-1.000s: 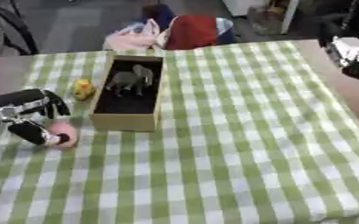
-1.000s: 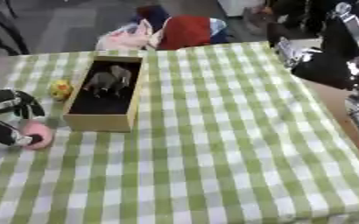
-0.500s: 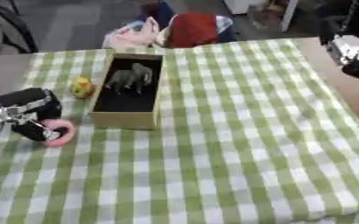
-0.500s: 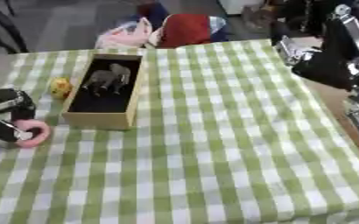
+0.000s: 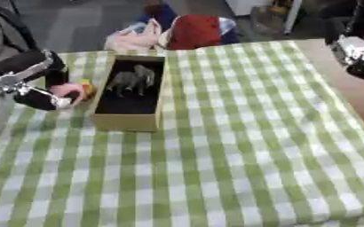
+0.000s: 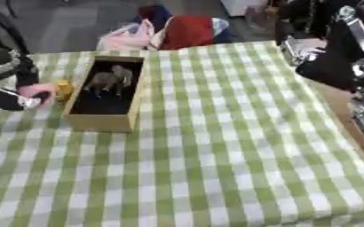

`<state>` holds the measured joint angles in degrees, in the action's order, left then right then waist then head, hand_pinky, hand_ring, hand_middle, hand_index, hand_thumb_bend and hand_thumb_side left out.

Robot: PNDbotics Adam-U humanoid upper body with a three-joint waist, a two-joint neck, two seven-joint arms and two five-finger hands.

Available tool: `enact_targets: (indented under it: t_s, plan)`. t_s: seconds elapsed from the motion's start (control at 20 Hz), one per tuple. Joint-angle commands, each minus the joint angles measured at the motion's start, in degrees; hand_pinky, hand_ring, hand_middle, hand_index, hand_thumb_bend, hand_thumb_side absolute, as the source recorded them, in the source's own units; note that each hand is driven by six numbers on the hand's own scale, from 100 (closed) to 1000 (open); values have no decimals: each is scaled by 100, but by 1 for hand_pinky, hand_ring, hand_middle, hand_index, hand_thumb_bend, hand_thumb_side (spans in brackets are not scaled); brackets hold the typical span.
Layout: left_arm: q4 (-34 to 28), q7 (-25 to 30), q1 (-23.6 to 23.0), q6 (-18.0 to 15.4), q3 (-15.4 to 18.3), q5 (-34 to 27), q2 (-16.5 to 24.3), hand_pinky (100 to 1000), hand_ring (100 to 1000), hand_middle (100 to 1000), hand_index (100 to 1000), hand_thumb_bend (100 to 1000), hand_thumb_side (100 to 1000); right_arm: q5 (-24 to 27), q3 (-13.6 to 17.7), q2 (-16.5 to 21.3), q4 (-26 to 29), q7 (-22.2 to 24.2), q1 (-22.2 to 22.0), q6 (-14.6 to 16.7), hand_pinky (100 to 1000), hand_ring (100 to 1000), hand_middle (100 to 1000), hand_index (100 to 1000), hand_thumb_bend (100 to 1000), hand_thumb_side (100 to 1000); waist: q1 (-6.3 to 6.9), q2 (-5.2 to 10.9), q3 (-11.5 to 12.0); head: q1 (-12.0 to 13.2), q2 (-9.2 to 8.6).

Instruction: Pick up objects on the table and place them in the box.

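Since the earlier frame the left hand (image 5: pixel 31 84) has lifted the pink object (image 5: pixel 64 90) off the cloth (image 5: pixel 239 146) and carried it toward the box (image 5: pixel 131 119). Fingers curled round it, just left of the box, beside a yellow object (image 5: pixel 85 87). Grey animal figure (image 5: pixel 132 80) lies inside. Right hand (image 6: pixel 309 48) at far right; its state cannot be told.

left hand (image 5: pixel 41 84) fingers curled, right hand (image 6: pixel 306 46) raised

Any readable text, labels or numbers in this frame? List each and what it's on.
None readable.
The box shows plain tan walls, no print.
The pink object in the left hand and the checked tablecloth carry no markings that show.
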<state>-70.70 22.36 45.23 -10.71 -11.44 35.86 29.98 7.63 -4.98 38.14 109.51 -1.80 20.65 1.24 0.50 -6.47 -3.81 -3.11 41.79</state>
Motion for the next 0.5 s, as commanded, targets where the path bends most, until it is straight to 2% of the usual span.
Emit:
enact_targets:
  t_s: [0.05, 0.3, 0.5]
  plan:
    - [266, -256, 311, 7, 3, 83, -190, 525, 367, 346, 431, 230, 156, 50, 29, 81, 20, 32, 85, 4, 714, 785, 669, 927, 159, 342, -22, 92, -44, 26, 8]
    - [881, -305, 544, -162, -74, 244, -674, 531, 384, 361, 444, 220, 166, 61, 1, 55, 30, 70, 127, -1, 714, 786, 669, 927, 153, 346, -34, 77, -160, 56, -27]
    - [1205, -351, 579, -338, -151, 316, -956, 543, 421, 397, 478, 250, 197, 59, -18, 37, 31, 97, 150, -6, 714, 785, 668, 927, 150, 349, -43, 60, -213, 82, -55]
